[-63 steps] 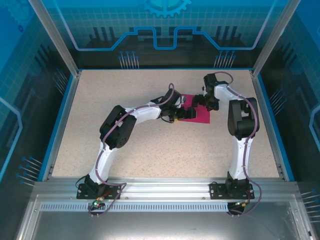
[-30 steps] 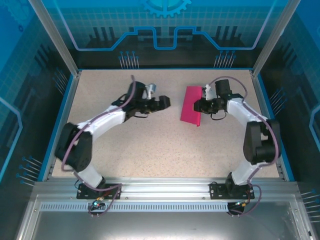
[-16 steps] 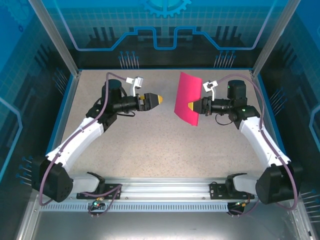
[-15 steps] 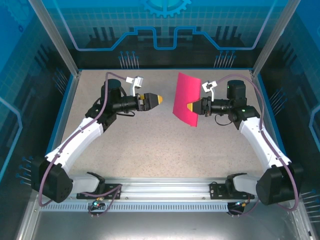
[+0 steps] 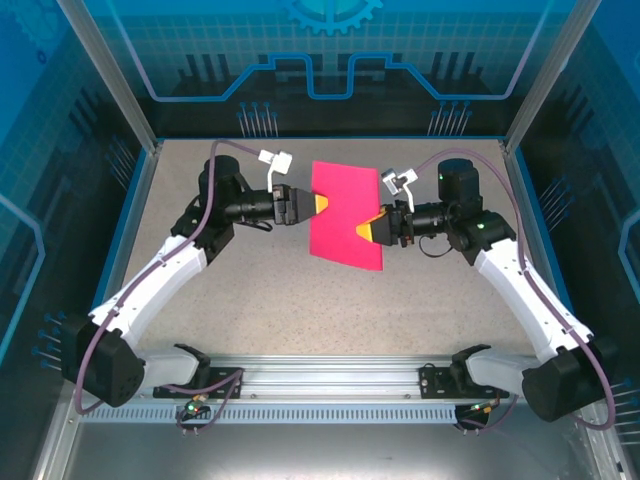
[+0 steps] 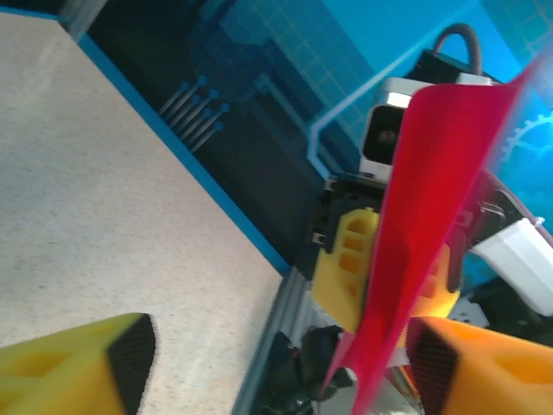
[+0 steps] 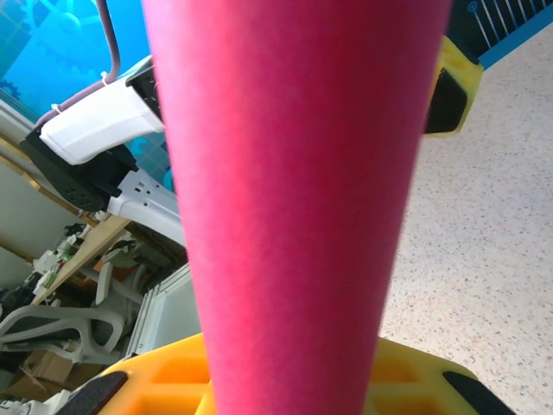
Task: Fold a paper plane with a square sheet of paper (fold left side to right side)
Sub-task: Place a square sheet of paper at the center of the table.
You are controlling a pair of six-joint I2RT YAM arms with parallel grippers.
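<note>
Right gripper (image 5: 370, 232) pinched the square sheet of paper (image 5: 345, 205) aloft; left gripper (image 5: 316, 204), jaws parted, straddled its opposite edge.

Bright, even light from above covers the speckled bench (image 5: 300, 300), leaving only faint, soft shadows. The top view is sharp throughout. Both wrist views lose the square sheet of paper (image 6: 432, 216) to close-range blur, its edges smeared, while the bench grain behind is fairly crisp
</note>
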